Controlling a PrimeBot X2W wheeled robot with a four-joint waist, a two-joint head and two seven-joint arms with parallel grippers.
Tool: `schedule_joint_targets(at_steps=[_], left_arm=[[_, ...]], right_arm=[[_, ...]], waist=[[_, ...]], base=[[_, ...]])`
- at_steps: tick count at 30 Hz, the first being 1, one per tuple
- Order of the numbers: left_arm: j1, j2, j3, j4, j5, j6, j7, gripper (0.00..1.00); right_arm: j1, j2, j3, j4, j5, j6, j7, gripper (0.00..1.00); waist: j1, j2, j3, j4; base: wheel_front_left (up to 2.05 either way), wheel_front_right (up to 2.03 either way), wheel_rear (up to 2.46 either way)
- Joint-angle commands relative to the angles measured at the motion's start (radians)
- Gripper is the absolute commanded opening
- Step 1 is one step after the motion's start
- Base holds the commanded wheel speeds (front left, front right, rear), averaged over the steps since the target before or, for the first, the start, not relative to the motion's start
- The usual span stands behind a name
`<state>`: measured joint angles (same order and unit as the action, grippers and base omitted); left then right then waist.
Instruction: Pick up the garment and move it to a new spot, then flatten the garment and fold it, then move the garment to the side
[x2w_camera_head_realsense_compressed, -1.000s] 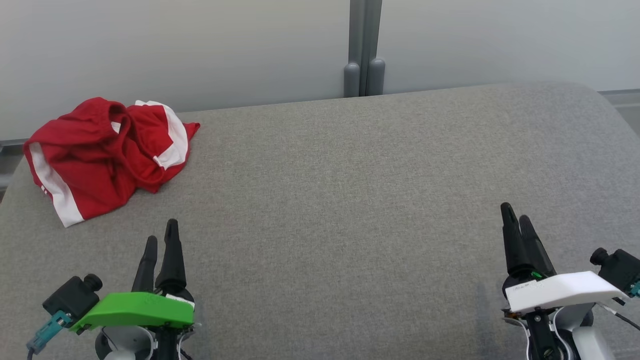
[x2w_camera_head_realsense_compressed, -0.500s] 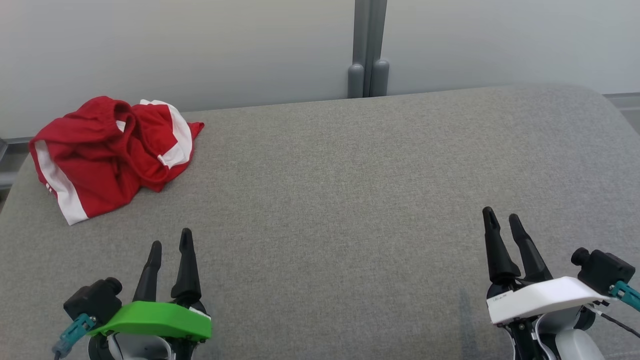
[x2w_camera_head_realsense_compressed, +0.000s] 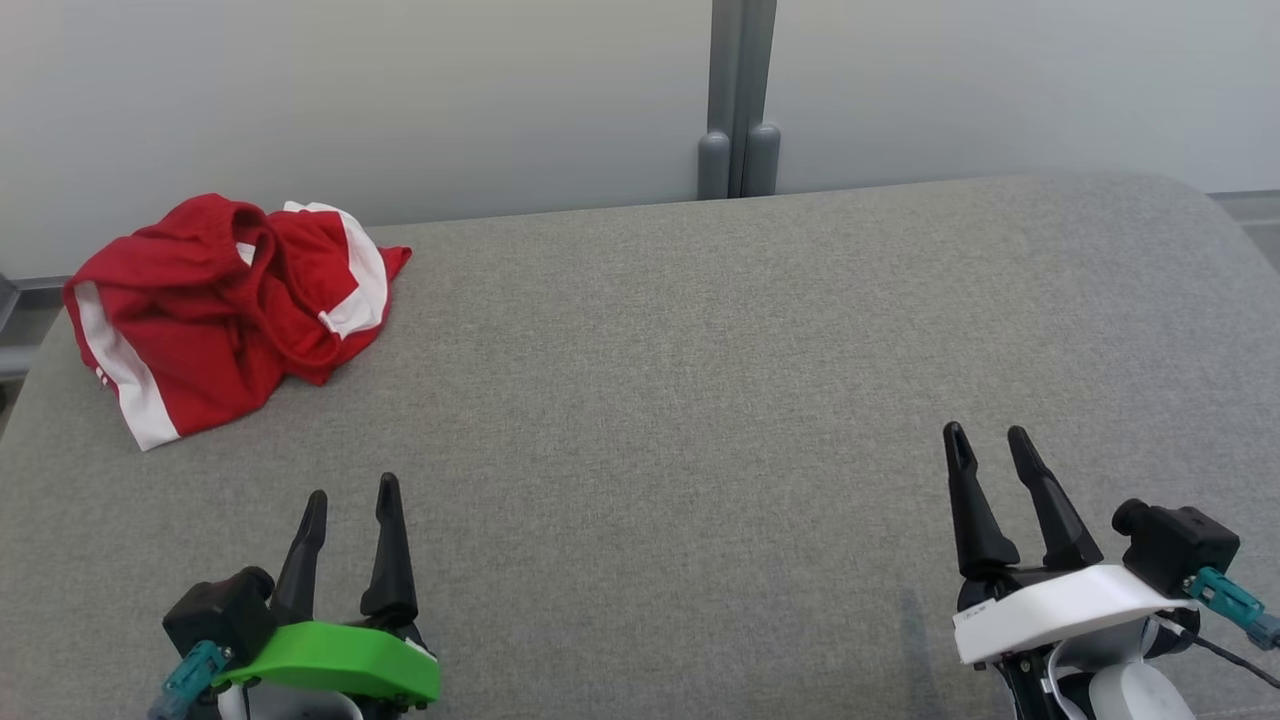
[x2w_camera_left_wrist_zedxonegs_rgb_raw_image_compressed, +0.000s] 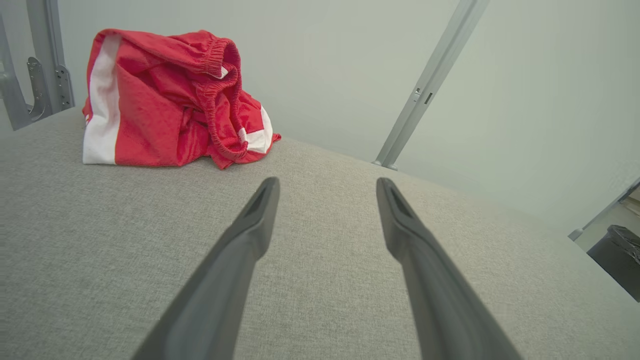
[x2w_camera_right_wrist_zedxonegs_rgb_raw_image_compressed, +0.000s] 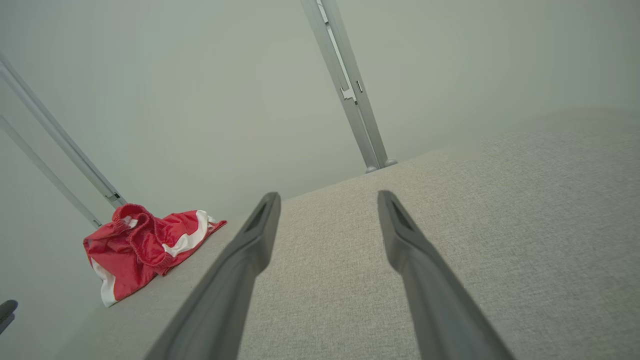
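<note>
Soft, even, bright light; sharp focus, faint shadows, no glare.

Shiny red garment (x2w_camera_head_realsense_compressed: 225, 305) – matt woven surface (x2w_camera_head_realsense_compressed: 700, 400)

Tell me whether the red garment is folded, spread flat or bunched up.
Bunched up: the red garment with white stripes lies in a crumpled heap on the grey fabric surface, its gathered waistband curled on top.

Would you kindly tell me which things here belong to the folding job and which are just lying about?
Belongs to the job: red garment; grey surface under it; left gripper, open; right gripper, open.
Merely about: grey post; pale wall; dark object far right in the left wrist view.
</note>
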<state>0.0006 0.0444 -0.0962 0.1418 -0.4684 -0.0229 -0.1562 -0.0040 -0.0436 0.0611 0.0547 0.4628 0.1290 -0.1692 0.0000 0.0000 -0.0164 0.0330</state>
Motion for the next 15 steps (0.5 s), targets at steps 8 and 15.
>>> schedule_joint_targets(at_steps=[8,15], left_arm=[[0.011,0.007,-0.007,0.003,0.091,0.003,-0.027,1.00],[0.018,0.007,-0.010,0.004,0.143,0.005,-0.043,1.00]], right_arm=[[0.009,-0.006,0.007,-0.007,-0.094,0.002,-0.024,1.00],[-0.005,-0.007,0.013,0.003,-0.160,0.003,-0.039,1.00]], waist=[[0.0000,0.0000,-0.002,0.001],[0.0000,0.0000,-0.001,0.001]], base=[[0.00,0.00,0.00],[0.00,0.00,0.00]])
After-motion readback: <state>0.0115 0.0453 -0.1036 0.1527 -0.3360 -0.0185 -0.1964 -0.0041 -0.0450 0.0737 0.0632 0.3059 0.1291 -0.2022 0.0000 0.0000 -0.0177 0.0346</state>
